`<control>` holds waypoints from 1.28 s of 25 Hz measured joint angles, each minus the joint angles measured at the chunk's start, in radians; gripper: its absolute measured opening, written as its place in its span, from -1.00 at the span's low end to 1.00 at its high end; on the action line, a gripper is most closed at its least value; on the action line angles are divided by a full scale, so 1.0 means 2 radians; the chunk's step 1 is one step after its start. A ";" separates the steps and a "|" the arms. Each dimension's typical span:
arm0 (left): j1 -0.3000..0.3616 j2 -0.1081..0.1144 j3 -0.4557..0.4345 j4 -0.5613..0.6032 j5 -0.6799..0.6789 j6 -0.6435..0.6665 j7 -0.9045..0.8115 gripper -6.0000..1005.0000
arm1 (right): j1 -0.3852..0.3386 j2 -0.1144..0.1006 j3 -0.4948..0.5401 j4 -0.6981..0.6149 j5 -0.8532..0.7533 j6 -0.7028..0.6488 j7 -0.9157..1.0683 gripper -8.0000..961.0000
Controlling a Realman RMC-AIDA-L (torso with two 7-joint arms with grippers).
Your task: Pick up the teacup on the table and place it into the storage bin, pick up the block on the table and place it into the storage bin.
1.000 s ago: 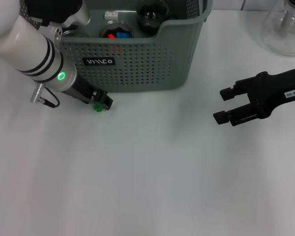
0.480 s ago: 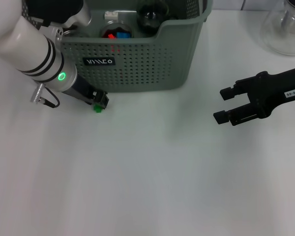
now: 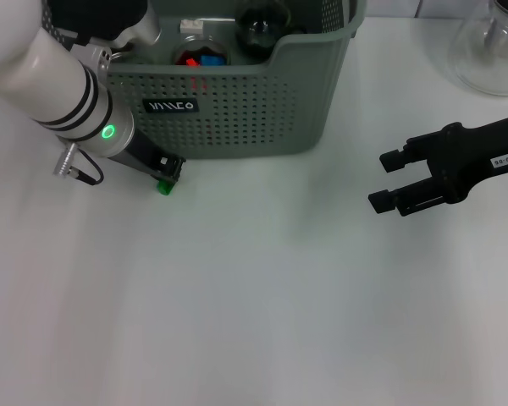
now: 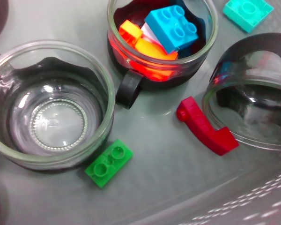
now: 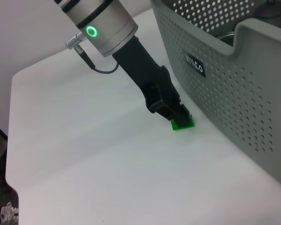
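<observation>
Left gripper (image 3: pixel 168 173) pinching green block (image 3: pixel 164 187) on table (image 3: pixel 254 304) just before storage bin (image 3: pixel 237 110) front wall; block light, stiff, smooth, grip flat sides. Right gripper (image 3: pixel 388 182) spread, idle nr table's right edge

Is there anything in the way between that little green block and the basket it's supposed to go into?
Only the basket's own front wall. The green block sits on the table just in front of it, with the left claw right on it, so it must be lifted over the rim. Nothing else lies between them. The right claw waits far off.
</observation>
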 joint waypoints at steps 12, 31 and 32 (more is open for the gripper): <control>0.012 0.000 0.016 0.034 0.011 0.018 -0.011 -0.79 | 0.000 0.000 0.000 0.000 0.000 0.000 0.000 0.74; 0.087 0.002 -0.024 0.348 -0.182 0.277 0.052 -0.79 | -0.001 -0.003 0.008 0.000 0.002 0.001 -0.001 0.74; 0.079 0.003 -0.042 0.354 -0.209 0.285 0.060 -0.79 | -0.002 -0.003 0.010 0.000 0.003 0.001 0.000 0.74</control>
